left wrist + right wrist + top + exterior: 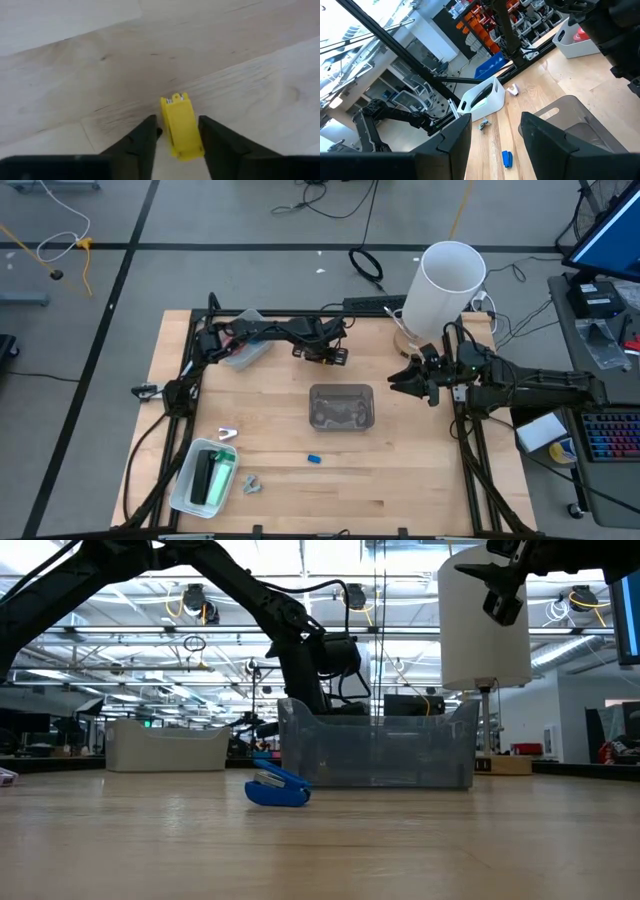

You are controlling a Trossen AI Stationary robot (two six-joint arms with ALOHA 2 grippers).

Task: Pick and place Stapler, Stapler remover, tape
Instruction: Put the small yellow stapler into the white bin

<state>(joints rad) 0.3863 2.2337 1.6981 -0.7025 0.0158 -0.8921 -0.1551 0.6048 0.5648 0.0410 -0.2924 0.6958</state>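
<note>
A small yellow piece (180, 127), a stapler or a stapler remover, lies flat on the wood just beyond the grey bin (342, 407). My left gripper (177, 122) is down over it at the far middle of the table (333, 356), closed onto its sides. A blue stapler lies on the table near the bin (277, 787). A green and black stapler (212, 474) lies in a white bin (186, 485) at the near left. My right gripper (412, 383) hangs open and empty at the right (495, 130). No tape shows plainly. My left gripper pinches the yellow piece by its two long sides (192, 145), one finger (145, 142) on each side. The fingers come steeply from above and run along the piece. The piece rests flat on the table top.
A second white tray (245, 352) sits at the far left under the left arm, with something red in it (580, 34). A tall white cylinder (440, 290) stands at the far right. Small loose bits (228, 433) (250, 483) lie at the near left.
</note>
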